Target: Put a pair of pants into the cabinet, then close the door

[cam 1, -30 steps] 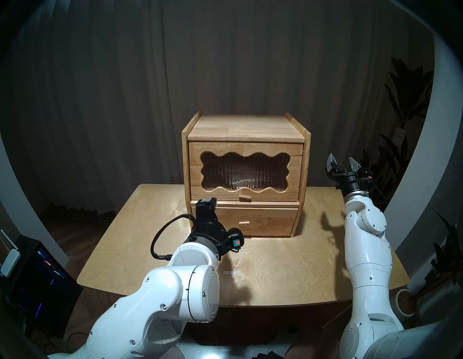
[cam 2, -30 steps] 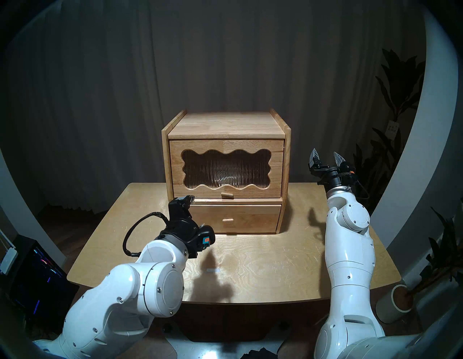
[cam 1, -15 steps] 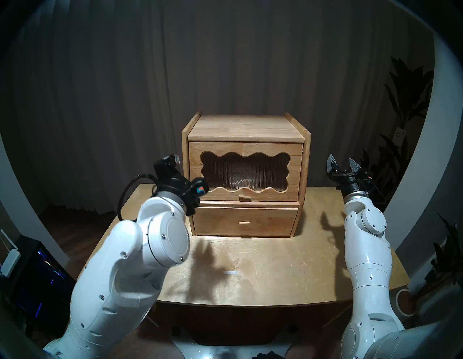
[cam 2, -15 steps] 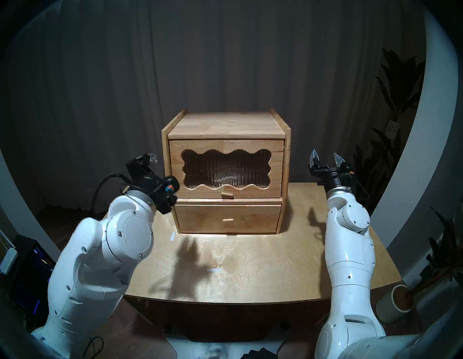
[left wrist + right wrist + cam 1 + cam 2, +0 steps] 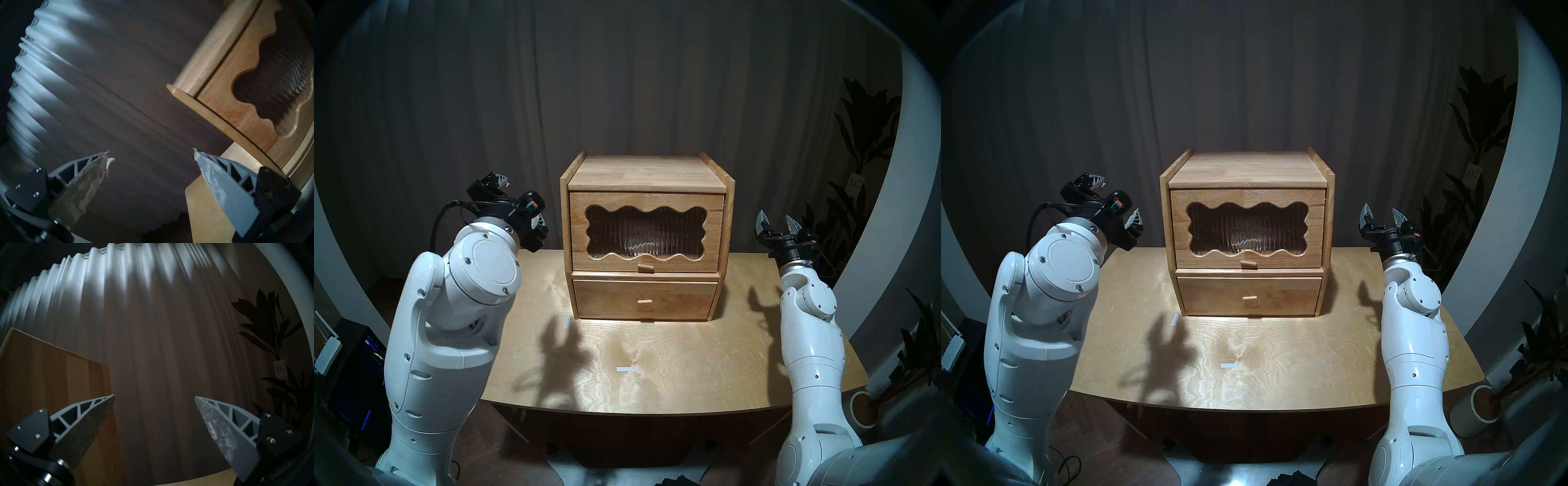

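Observation:
The light-wood cabinet (image 5: 648, 176) stands at the back middle of the table. Its door (image 5: 714, 234), with the wavy ribbed-glass window and a small knob (image 5: 645, 268), lies shut against the front. The drawer (image 5: 680, 300) below is shut too. The pair of pants is out of view. My left gripper (image 5: 1117, 198) is open and empty, raised in the air left of the cabinet; the left wrist view (image 5: 151, 152) shows the cabinet's corner (image 5: 203, 67). My right gripper (image 5: 776, 217) is open and empty, raised right of the cabinet (image 5: 51, 378).
The wooden table (image 5: 687, 356) carries two small white tape marks (image 5: 625, 369), (image 5: 566, 323). A dark curtain hangs behind. A plant (image 5: 863, 169) stands at the right, and a dark box with lit colours (image 5: 358, 373) at the left floor.
My left arm has swung up and to the left, away from the door's lower edge to beside the cabinet's top, and its fingers still stand apart. The door stays shut; the right arm has not moved.

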Robot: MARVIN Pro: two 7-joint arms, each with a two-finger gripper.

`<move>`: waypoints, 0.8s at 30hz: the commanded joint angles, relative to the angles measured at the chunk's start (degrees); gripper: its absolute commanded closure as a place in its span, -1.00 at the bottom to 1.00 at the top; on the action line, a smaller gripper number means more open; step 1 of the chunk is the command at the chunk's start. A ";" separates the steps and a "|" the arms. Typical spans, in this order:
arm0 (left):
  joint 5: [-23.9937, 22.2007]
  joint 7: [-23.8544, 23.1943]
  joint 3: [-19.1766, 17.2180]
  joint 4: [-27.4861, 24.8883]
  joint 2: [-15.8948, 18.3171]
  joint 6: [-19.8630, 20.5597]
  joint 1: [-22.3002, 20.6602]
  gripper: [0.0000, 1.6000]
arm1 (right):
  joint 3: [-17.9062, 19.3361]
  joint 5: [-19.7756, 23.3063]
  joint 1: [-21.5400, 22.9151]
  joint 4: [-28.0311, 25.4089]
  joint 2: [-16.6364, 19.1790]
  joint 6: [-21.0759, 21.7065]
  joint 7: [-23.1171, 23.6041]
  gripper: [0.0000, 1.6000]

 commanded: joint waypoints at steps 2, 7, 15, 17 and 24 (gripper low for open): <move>-4.30 0.16 -3.55 4.28 -1.70 -2.46 2.12 -1.00 | -0.07 0.06 0.75 -0.76 0.22 -0.28 0.08 -1.00; -7.71 0.26 -6.36 8.00 -2.65 -4.18 2.79 -1.00 | -0.16 0.17 0.79 -0.59 0.33 -0.30 0.04 -1.00; -13.27 0.29 -10.79 11.13 -4.04 -7.95 1.86 -1.00 | -0.29 0.32 0.89 -0.44 0.50 -0.35 0.00 -1.00; -14.78 0.21 -11.53 11.49 -4.53 -9.08 1.74 -1.00 | -0.33 0.36 0.91 -0.43 0.54 -0.36 -0.01 -1.00; -20.60 -0.21 -13.17 11.12 -6.61 -14.17 2.51 -1.00 | -0.48 0.54 0.99 -0.46 0.59 -0.46 -0.10 -1.00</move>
